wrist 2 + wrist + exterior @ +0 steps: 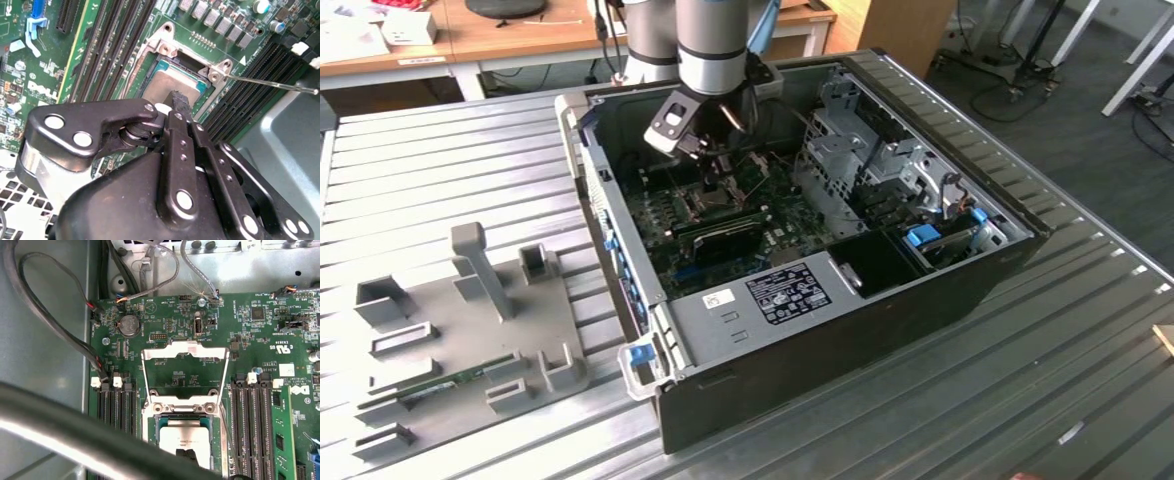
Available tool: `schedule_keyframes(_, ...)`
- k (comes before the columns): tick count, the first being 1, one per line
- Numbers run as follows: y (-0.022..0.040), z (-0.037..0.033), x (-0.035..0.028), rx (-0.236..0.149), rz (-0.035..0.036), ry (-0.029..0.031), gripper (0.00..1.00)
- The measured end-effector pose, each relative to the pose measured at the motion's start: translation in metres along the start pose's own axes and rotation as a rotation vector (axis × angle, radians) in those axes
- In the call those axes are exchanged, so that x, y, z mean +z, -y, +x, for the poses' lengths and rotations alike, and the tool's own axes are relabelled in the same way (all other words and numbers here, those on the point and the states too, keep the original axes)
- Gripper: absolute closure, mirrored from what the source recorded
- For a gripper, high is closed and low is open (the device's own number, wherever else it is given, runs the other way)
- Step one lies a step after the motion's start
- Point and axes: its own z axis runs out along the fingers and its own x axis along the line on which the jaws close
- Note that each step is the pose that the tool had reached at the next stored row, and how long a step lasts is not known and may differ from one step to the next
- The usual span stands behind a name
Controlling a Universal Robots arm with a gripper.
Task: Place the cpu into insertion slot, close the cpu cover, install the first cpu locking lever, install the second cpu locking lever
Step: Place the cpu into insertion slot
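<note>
Silvery cpu (170, 82) beneath the gripper (178, 101)

Your pincer (716, 183) hangs over the green board (781, 232) inside the open computer case (961, 262) on the slatted tabletop (440, 160).

Counted: one pincer (178, 101), one chip (172, 82) under its tip in one socket (159, 430), one metal cover (185, 351) beyond it, one coin battery (130, 325) farther off, two banks of memory slots (114, 407) flanking it.

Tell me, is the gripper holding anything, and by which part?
Cannot tell: the gripper sits over the cpu's middle, cpu lying in the insertion slot.
</note>
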Motion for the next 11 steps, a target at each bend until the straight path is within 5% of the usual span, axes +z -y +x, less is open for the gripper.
schedule_keyframes(11, -0.0043, 0.0002, -0.0023, 0.0, -0.0001, 0.0, 0.9)
